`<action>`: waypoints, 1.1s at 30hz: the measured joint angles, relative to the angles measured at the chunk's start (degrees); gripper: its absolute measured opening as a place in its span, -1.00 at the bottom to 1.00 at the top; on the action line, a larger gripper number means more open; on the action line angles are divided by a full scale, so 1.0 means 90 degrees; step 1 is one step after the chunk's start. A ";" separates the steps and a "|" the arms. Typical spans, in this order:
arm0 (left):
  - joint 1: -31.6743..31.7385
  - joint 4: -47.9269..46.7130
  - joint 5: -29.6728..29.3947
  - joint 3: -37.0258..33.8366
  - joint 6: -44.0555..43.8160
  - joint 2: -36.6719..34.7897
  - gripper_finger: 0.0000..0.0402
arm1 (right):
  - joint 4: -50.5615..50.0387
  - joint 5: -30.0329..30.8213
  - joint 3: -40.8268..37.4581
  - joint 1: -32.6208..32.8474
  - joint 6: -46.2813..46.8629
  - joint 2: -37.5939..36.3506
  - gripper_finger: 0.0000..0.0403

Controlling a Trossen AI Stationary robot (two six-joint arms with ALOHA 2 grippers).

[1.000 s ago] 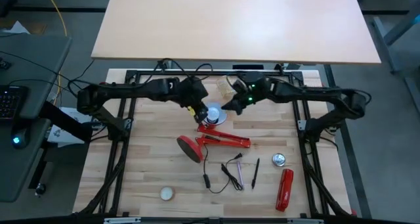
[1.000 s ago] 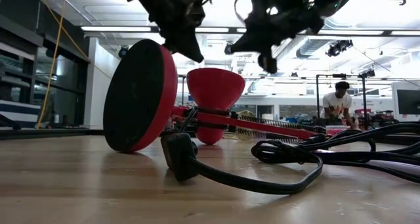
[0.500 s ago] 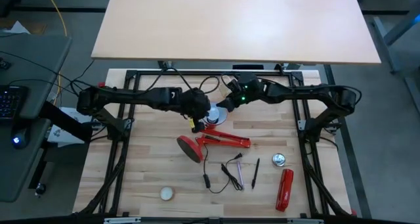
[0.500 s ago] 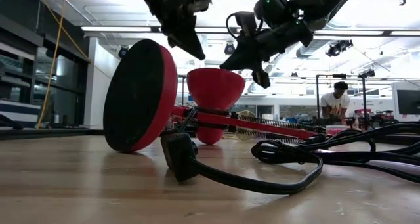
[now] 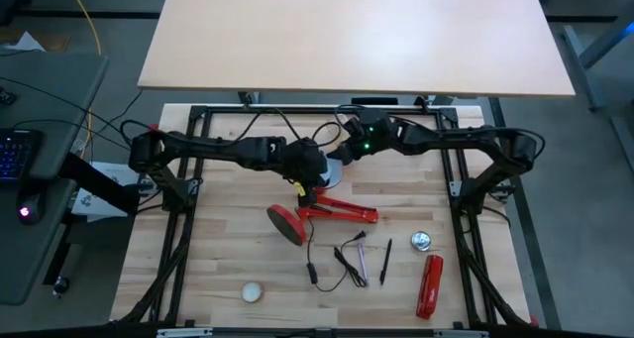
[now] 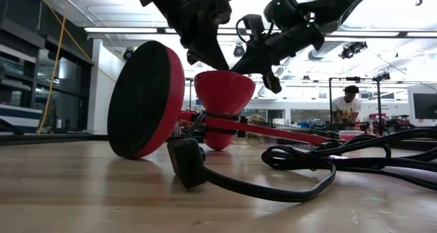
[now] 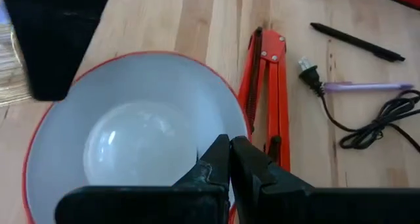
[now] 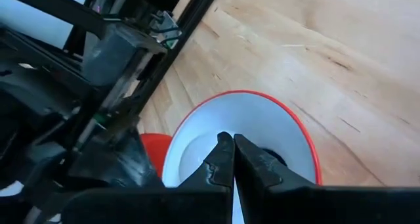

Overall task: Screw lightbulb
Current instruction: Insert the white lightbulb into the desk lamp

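bulb sits in shade; both grippers closed, empty, left over it, right nr rim. next: open left & grip bulb to twist, i'd say.

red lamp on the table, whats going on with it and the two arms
A red lamp lies on its side on the wooden table, its shade open upward with the lightbulb sitting inside. Both arms hang over the shade: the left gripper and the right gripper both have their fingers shut and hold nothing. Pens and a cord lie nearby.
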 joint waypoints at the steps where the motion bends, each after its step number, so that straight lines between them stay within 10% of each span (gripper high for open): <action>1: 0.0000 -0.0007 -0.0063 0.0000 -0.0020 0.0000 -1.00 | 0.0030 -0.0005 -0.0001 0.0000 0.0048 0.0060 -1.00; 33: 0.0119 -0.0228 -0.0589 0.0015 0.0193 0.0178 -1.00 | 0.0753 -0.0093 0.0012 0.0164 0.0499 0.0729 -1.00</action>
